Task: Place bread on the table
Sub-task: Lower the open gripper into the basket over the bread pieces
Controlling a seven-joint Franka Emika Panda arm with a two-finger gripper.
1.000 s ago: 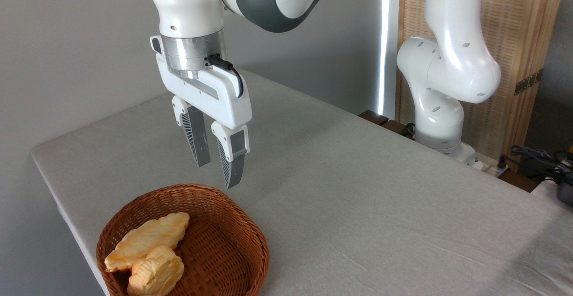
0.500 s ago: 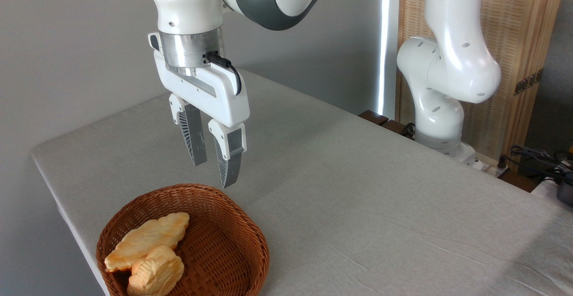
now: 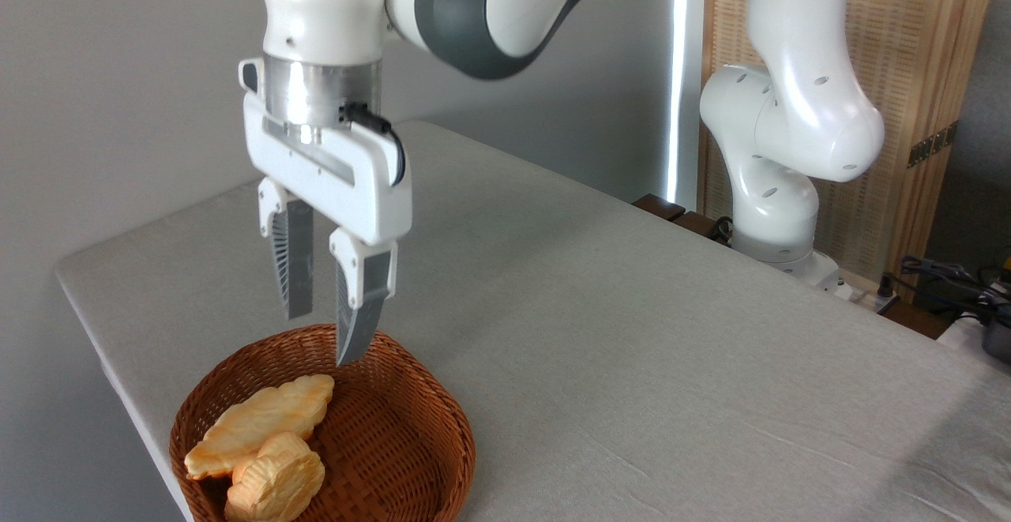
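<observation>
The bread (image 3: 276, 481), a small chunky golden pastry with ridged edges, lies at the near left of a round brown wicker basket (image 3: 411, 451). It rests against a longer, flatter golden pastry (image 3: 261, 423). The grey-beige cloth table (image 3: 632, 348) carries the basket at its near left corner. My gripper (image 3: 320, 339) hangs open over the basket's far rim, fingers pointing down, nothing between them. It is above and to the right of the bread, not touching anything.
The table's left edge runs close beside the basket. The arm's white base (image 3: 782, 214) stands at the table's far right edge, with a wooden panel (image 3: 916, 72) behind it and cables (image 3: 956, 281) at the far right.
The gripper has moved left and nearer. It stays open. The pastries have not moved.
</observation>
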